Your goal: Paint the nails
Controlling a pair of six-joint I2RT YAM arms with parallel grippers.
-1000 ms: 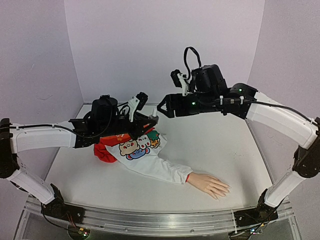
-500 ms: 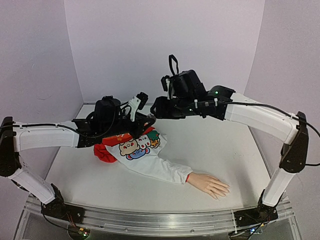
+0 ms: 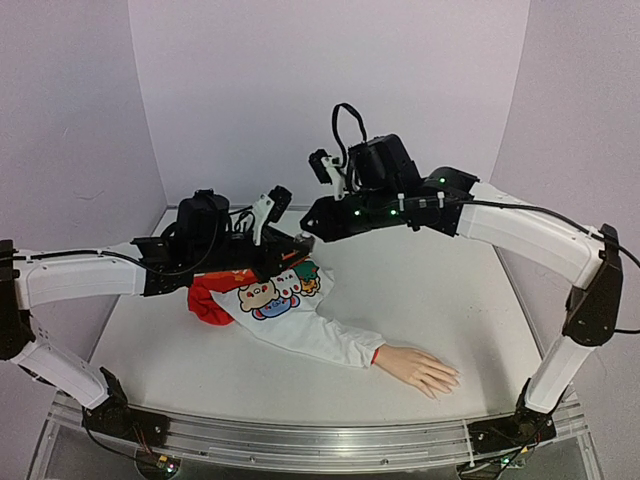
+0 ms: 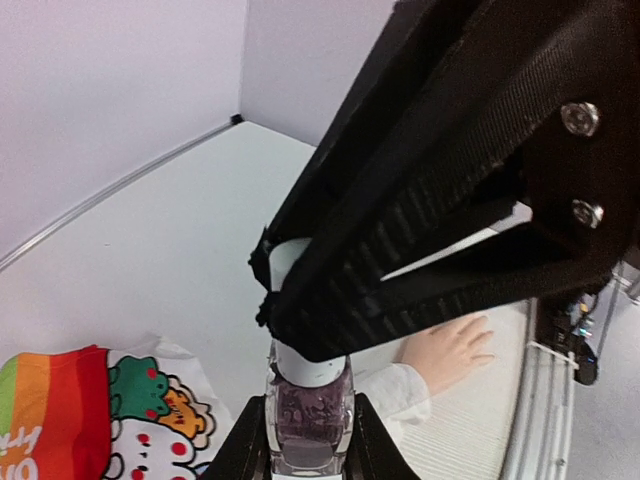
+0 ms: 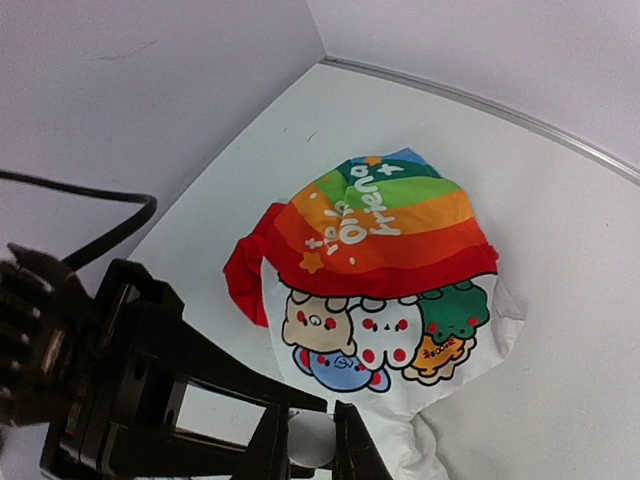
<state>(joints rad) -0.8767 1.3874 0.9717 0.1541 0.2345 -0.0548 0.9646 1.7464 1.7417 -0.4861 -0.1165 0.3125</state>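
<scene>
The mannequin hand lies palm down near the table's front, sticking out of a white sleeve; it also shows in the left wrist view. Its nails are too small to make out. Above the shirt, my left gripper is shut on a small clear bottle of dark purple polish, held upright between its fingers. My right gripper comes in from the right, and its fingers are shut on the bottle's pale cap. In the left wrist view the right gripper covers most of the cap.
A child's shirt with rainbow stripes and cartoon animals dresses the mannequin arm, spread across the table's left middle. Lilac walls close in the back and both sides. An aluminium rail runs along the front edge.
My right arm swung left and down to the bottle in the left gripper, and its fingers closed on the cap. The left arm barely moved.
</scene>
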